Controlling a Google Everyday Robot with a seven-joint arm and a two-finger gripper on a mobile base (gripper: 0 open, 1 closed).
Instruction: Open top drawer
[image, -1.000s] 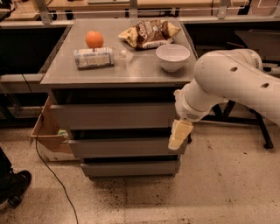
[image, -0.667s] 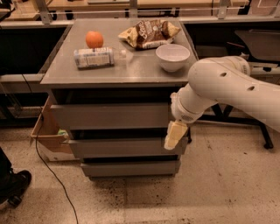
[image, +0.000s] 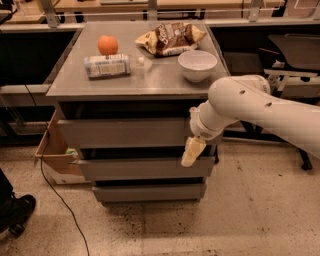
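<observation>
The top drawer (image: 125, 132) is the widest grey front, right under the counter top, and it looks closed. Below it are a narrower middle drawer front (image: 145, 168) and the smallest bottom front (image: 149, 192). My gripper (image: 191, 151) hangs from the white arm (image: 250, 107) in front of the cabinet's right side, over the gap between the top and middle drawer fronts. Its cream-coloured fingers point down and slightly left.
On the counter top (image: 160, 80) lie an orange (image: 107, 45), a lying bottle (image: 107, 65), a chip bag (image: 170, 37) and a white bowl (image: 197, 65). A cardboard box (image: 52, 152) stands on the floor at the left, with a black cable (image: 60, 200) beside it.
The arm and gripper have moved left, from beside the cabinet's right edge to in front of the drawer fronts. The drawers have not moved.
</observation>
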